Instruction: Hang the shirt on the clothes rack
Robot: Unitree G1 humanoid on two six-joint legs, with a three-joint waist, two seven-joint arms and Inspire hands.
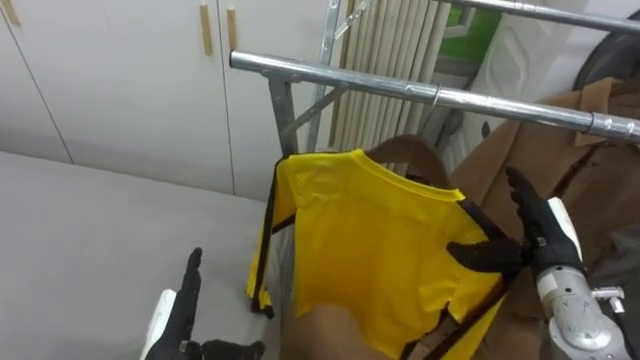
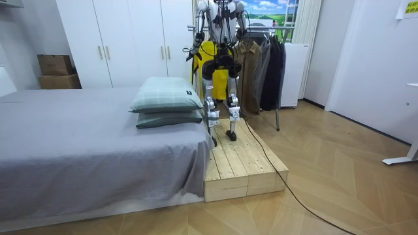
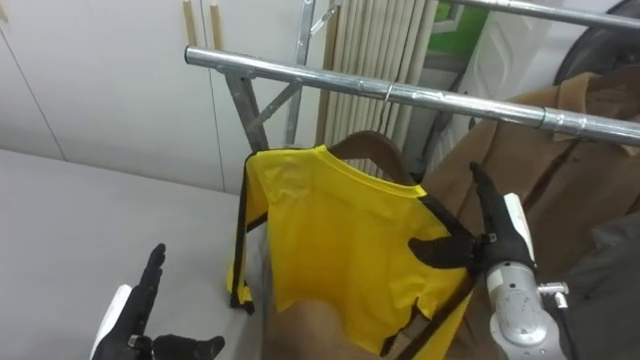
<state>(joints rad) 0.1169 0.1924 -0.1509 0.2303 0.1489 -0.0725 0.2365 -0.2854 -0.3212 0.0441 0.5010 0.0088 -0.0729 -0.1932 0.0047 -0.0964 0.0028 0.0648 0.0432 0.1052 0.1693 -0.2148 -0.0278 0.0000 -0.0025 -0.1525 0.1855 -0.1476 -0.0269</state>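
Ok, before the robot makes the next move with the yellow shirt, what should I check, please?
1. Right hand touches the shirt: ok, thumb on its shoulder.
2. Firm grip: no, fingers straight.
3. Shirt hung on the rail: ok.
4. Bare rail left of the brown coat: ok.
5. Left hand out of the way: ok, low and open.
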